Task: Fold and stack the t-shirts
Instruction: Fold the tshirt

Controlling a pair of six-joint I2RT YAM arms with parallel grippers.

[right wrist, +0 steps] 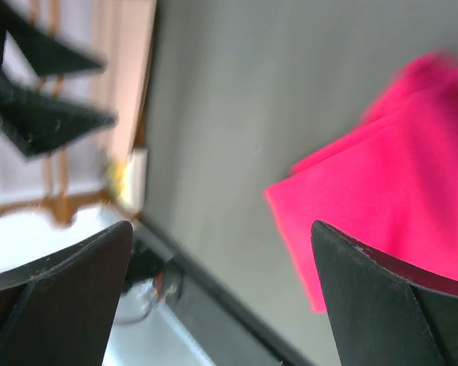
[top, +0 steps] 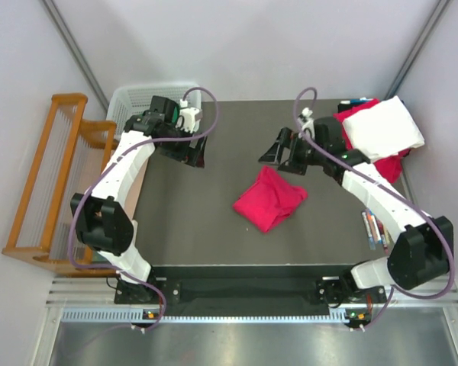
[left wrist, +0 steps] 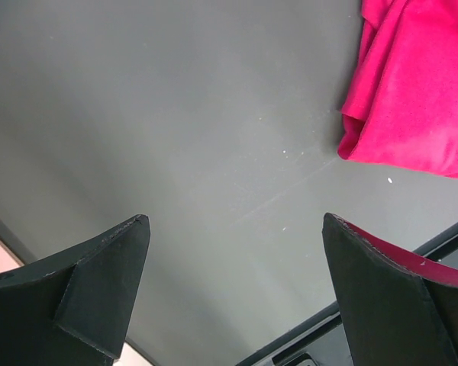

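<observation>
A folded pink-red t-shirt point(top: 269, 197) lies in the middle of the dark table; it also shows in the left wrist view point(left wrist: 414, 91) and the right wrist view point(right wrist: 389, 198). A stack of folded shirts stands at the back right, a white one point(top: 382, 128) on top of a red one point(top: 389, 163). My left gripper point(top: 192, 155) is open and empty above the table at the back left. My right gripper point(top: 284, 156) is open and empty above the table, just behind the pink-red shirt and apart from it.
A white plastic basket point(top: 137, 99) stands at the back left corner. A wooden rack point(top: 49, 183) stands left of the table. Several pens or markers point(top: 374, 229) lie at the table's right edge.
</observation>
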